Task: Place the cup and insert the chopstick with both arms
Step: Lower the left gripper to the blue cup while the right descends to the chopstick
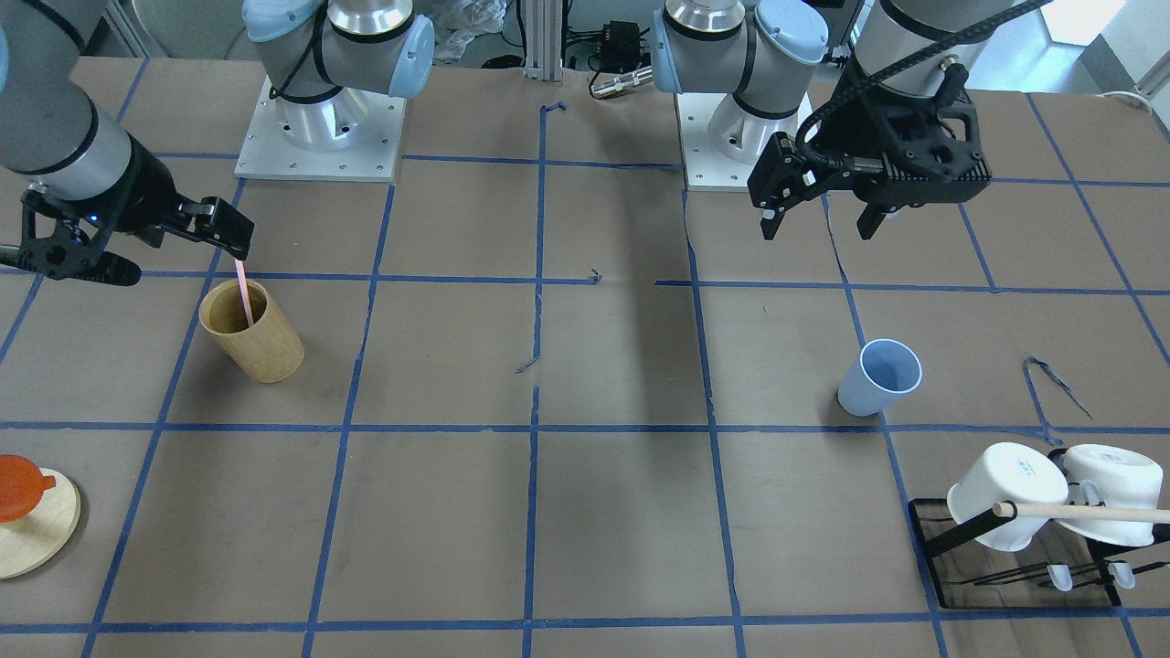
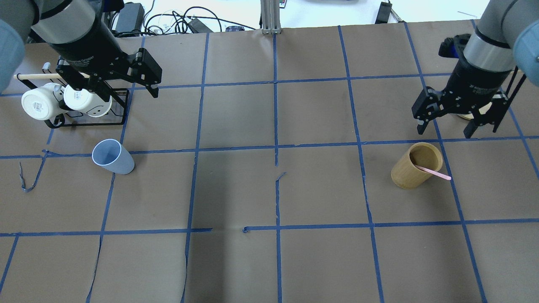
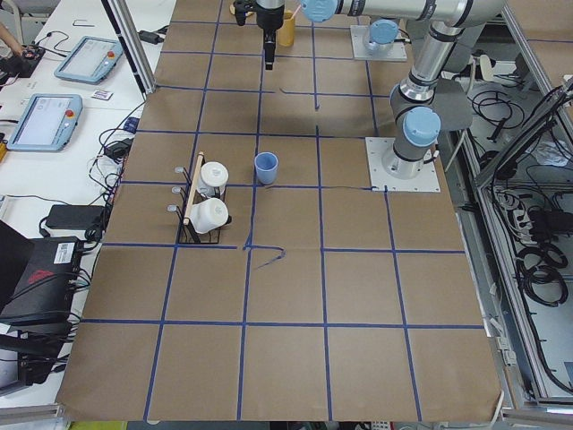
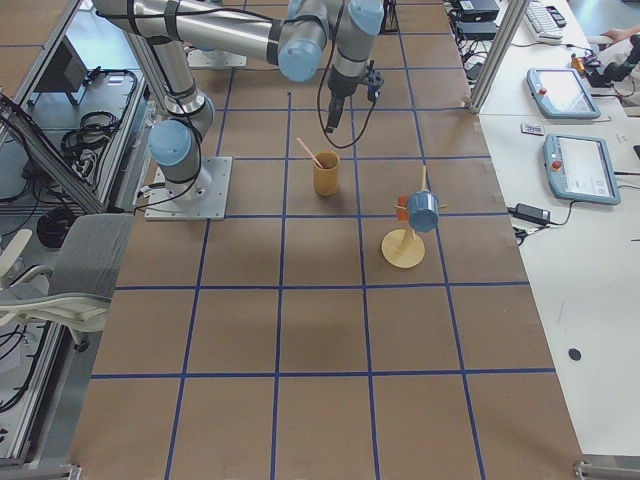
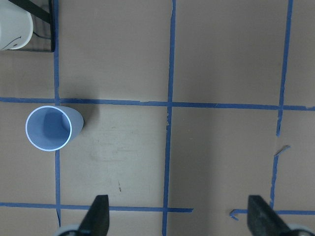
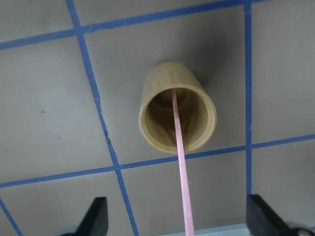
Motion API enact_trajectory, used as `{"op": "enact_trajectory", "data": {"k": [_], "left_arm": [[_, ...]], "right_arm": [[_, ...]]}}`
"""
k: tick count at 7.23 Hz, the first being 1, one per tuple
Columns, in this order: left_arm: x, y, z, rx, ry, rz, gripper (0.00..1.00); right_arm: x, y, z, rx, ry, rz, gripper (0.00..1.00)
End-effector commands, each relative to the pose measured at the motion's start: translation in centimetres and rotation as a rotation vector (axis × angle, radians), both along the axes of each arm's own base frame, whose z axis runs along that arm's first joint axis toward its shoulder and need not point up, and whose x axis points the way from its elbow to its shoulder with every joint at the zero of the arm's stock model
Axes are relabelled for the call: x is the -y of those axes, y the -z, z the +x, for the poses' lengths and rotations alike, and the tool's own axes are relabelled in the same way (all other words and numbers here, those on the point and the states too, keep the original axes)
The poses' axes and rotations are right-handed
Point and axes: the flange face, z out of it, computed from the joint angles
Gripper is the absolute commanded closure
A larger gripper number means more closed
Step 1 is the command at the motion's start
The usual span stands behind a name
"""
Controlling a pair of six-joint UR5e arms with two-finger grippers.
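The light-blue cup [image 1: 873,379] stands upright on the table and also shows in the overhead view [image 2: 111,158] and the left wrist view [image 5: 51,129]. My left gripper [image 1: 818,224] is open and empty, high above the table and off to the side of the cup [image 2: 122,90]. The pale-pink chopstick [image 1: 243,292] leans inside a tan wooden cup [image 1: 260,343]. My right gripper [image 2: 444,132] is open above that cup. In the right wrist view the chopstick [image 6: 179,162] runs up between the wide-apart fingers, not gripped.
A black rack [image 1: 1015,567] with two white mugs [image 1: 1005,498] on a wooden dowel stands near the blue cup. A round wooden stand [image 1: 37,535] with an orange piece sits on the table on my right side.
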Motion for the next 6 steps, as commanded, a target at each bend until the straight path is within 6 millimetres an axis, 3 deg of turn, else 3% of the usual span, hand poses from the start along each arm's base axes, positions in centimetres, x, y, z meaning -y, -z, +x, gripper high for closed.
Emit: {"op": "enact_trajectory", "data": {"k": [1, 2, 3, 4, 5, 6], "left_arm": [[1.6, 4.8, 1.8, -0.002, 0.055, 0.091, 0.00], [2.3, 9.3, 3.5, 0.002, 0.097, 0.103, 0.00], [2.2, 15.0, 6.4, 0.009, 0.083, 0.128, 0.00], [1.6, 19.8, 9.6, 0.032, 0.072, 0.111, 0.00], [1.0, 22.1, 11.8, 0.025, 0.109, 0.124, 0.00], [1.2, 23.4, 13.2, 0.018, 0.114, 0.139, 0.06]], "right_arm": [[-2.5, 5.7, -1.9, 0.037, 0.063, 0.138, 0.00], [-3.0, 6.0, -1.8, 0.051, 0.062, 0.182, 0.00], [-3.1, 6.8, -1.7, 0.068, 0.048, 0.224, 0.00], [-3.0, 6.6, -1.8, 0.061, 0.058, 0.221, 0.16], [-3.0, 6.6, -1.8, 0.063, 0.061, 0.221, 0.33], [-2.9, 6.6, -1.8, 0.062, 0.062, 0.219, 0.50]]}}
